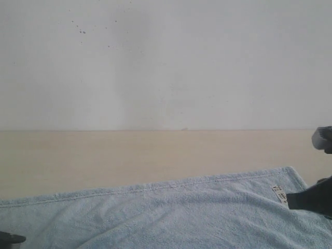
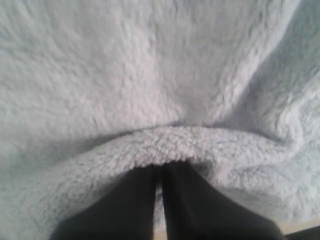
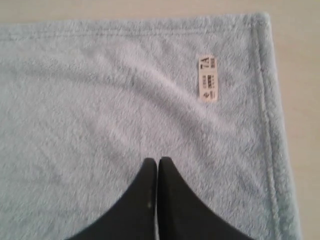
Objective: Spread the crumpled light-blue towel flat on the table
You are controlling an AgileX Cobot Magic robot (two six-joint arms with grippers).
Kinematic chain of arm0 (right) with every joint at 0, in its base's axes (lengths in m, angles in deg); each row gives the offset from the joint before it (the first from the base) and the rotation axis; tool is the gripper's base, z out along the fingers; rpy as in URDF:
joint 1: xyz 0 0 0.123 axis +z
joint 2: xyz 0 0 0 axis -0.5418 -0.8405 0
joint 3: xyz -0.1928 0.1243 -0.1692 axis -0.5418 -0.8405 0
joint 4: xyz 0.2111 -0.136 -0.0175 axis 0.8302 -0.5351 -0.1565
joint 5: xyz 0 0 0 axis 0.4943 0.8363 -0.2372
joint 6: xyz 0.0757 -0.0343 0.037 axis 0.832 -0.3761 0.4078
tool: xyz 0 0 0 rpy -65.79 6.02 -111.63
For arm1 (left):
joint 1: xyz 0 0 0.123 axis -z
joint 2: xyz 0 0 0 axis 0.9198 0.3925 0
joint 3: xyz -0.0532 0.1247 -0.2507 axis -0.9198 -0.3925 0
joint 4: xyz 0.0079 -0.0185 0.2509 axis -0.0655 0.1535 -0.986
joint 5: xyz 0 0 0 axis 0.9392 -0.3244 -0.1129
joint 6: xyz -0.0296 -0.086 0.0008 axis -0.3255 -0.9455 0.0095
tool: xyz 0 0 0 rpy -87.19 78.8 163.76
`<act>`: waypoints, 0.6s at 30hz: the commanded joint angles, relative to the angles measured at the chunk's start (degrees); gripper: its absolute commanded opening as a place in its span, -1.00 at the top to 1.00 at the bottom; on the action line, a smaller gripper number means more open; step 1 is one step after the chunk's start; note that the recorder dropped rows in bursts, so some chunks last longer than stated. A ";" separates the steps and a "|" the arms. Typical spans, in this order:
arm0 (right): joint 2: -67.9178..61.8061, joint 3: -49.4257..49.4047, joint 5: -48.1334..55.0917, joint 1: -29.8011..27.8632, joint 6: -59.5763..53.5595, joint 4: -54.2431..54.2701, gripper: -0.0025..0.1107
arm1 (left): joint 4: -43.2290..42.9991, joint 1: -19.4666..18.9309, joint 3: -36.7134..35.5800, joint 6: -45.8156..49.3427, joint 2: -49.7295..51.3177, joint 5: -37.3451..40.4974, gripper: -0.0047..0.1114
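Note:
The light-blue towel [image 1: 171, 212] lies spread over the near part of the beige table [image 1: 155, 155], with shallow wrinkles and its white label [image 1: 279, 194] near the far right corner. My left gripper [image 1: 10, 238] shows only as a dark tip at the lower left edge. In the left wrist view its black fingers [image 2: 130, 210] are shut, and a raised fold of the towel [image 2: 150, 75] bunches over the tips of the left gripper [image 2: 160, 167], hiding them. My right gripper [image 1: 290, 199] is shut and empty, its tips [image 3: 158, 161] hovering over the flat towel [image 3: 100, 100] short of the label [image 3: 207, 77].
A white wall [image 1: 166, 62] rises behind the table's far edge. Bare tabletop [image 3: 300, 75] runs beyond the towel's hemmed right edge and along its far side. A part of the right arm [image 1: 322, 139] pokes in at the right border.

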 commanded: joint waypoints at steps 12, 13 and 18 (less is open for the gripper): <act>-27.30 18.43 0.64 -0.46 -2.18 0.03 0.96 | -0.08 0.23 -0.92 0.48 0.14 2.94 0.84; -27.59 18.52 0.50 -0.46 -2.66 0.03 0.96 | 0.83 0.23 -1.24 1.08 0.14 3.59 0.84; -28.02 18.52 -0.14 -0.46 -3.95 -0.33 0.96 | 7.27 0.23 -1.51 7.33 -0.28 7.15 0.84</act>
